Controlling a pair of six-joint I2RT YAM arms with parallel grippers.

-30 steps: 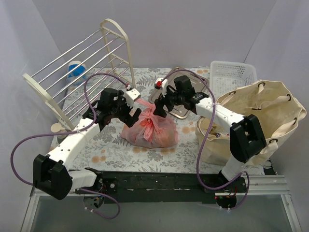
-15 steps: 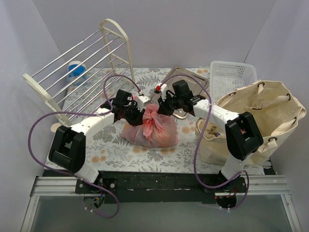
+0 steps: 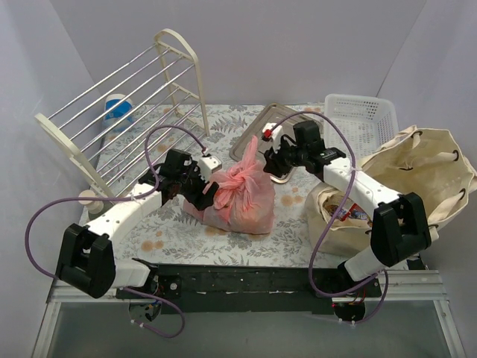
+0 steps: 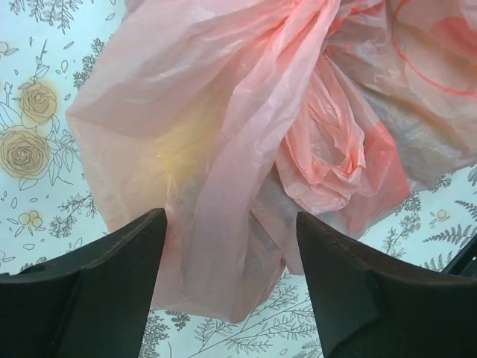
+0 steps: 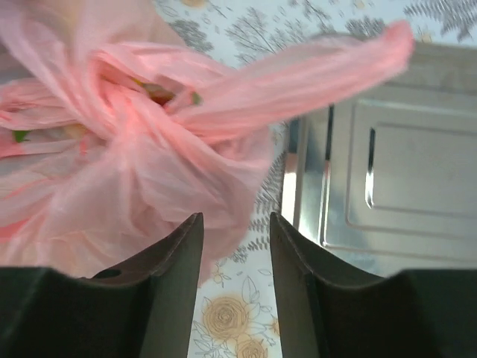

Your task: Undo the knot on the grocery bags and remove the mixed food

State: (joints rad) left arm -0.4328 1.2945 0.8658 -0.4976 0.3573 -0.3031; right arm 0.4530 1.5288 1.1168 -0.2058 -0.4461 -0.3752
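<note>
The pink plastic grocery bag [image 3: 242,200] lies mid-table, its top still bunched in a twist [image 3: 240,176]. My left gripper [image 3: 211,189] is at the bag's left side. It is open, and loose pink film [image 4: 223,224] hangs unpinched between its fingers [image 4: 119,276]. My right gripper [image 3: 271,159] is just right of the bag, open, with only tablecloth between its fingers [image 5: 179,261]. A free pink handle strip [image 5: 335,63] stretches up to the right. Something yellow [image 4: 175,153] shows through the plastic, and green bits [image 5: 195,98] show at the twist. The beige canvas tote [image 3: 421,168] slumps at the right.
A metal tray [image 3: 253,138] lies behind the bag, close to my right fingers [image 5: 387,194]. A white slotted basket [image 3: 358,119] stands at the back right. A tipped wire rack [image 3: 127,104] fills the back left, with a blue-and-white tub [image 3: 118,112] behind it.
Both grippers shut at the bag's twist, then opened again. The right one has drawn back to the right, and a handle strip came free. The bag now sits taller.
</note>
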